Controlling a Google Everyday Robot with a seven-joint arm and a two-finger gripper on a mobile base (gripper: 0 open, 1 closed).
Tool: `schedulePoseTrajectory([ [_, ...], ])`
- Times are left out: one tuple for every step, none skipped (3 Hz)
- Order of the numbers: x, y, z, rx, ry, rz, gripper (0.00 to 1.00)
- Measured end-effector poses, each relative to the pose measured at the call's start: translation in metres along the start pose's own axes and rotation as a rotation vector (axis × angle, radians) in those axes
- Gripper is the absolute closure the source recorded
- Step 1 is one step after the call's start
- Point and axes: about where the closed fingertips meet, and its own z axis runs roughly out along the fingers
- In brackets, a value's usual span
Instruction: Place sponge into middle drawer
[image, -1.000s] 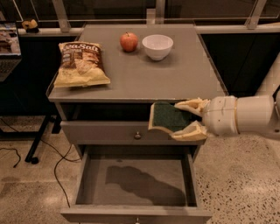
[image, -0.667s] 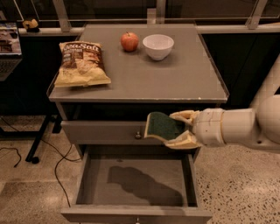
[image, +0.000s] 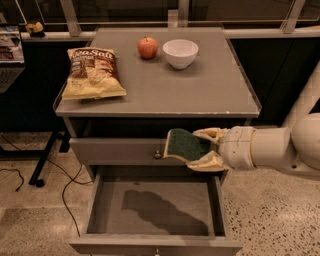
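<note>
The sponge (image: 182, 145), pale yellow with its dark green scrub face towards the camera, is held in my gripper (image: 204, 148), whose cream fingers (image: 206, 162) close on it from above and below. The gripper reaches in from the right on a white arm and hangs in front of the closed upper drawer front (image: 115, 150), above the back right part of the middle drawer (image: 150, 206). That drawer is pulled out and open, with a flat grey floor holding nothing and the arm's shadow on it.
On the cabinet top (image: 210, 90) lie a chip bag (image: 92, 72), a red apple (image: 147, 47) and a white bowl (image: 180, 52). A small round knob (image: 157, 155) sits on the upper drawer front. Cables (image: 65, 190) trail on the floor at left.
The gripper with the sponge has moved slightly down, still in front of the upper drawer front, above the open drawer.
</note>
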Motion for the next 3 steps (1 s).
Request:
schedulePoseTrajectory([
  [0.024, 0.009, 0.021, 0.017, -0.022, 0.034, 1.0],
  [0.06, 0.02, 0.053, 0.013, -0.038, 0.083, 1.0],
  [0.097, 0.036, 0.079, -0.006, -0.034, 0.12, 1.0],
])
